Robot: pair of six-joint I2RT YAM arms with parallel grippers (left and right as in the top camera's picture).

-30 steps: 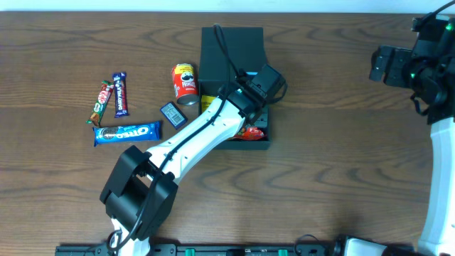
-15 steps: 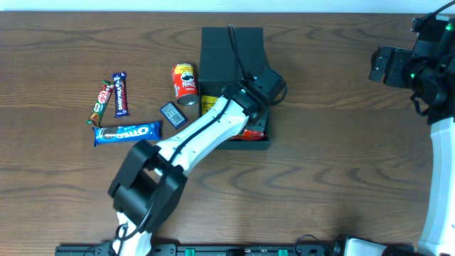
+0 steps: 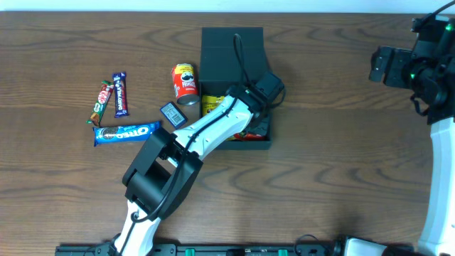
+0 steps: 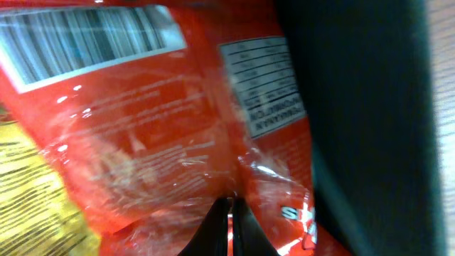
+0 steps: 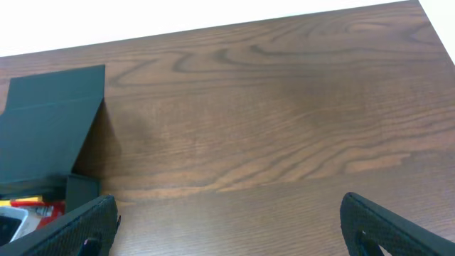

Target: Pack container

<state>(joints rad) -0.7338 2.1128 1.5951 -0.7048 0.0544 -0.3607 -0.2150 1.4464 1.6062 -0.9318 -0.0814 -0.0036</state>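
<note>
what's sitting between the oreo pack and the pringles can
A small dark packet lies between the Oreo pack and the Pringles can, shown in the overhead view.

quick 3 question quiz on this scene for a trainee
1. True or false: the right gripper is open and away from the box.
2. Which lies closest to the box's left wall? A. red can B. cookie pack C. chocolate bars
3. Which gripper is down inside the box?
Key: 1 true; 2 A; 3 the left gripper.
</note>
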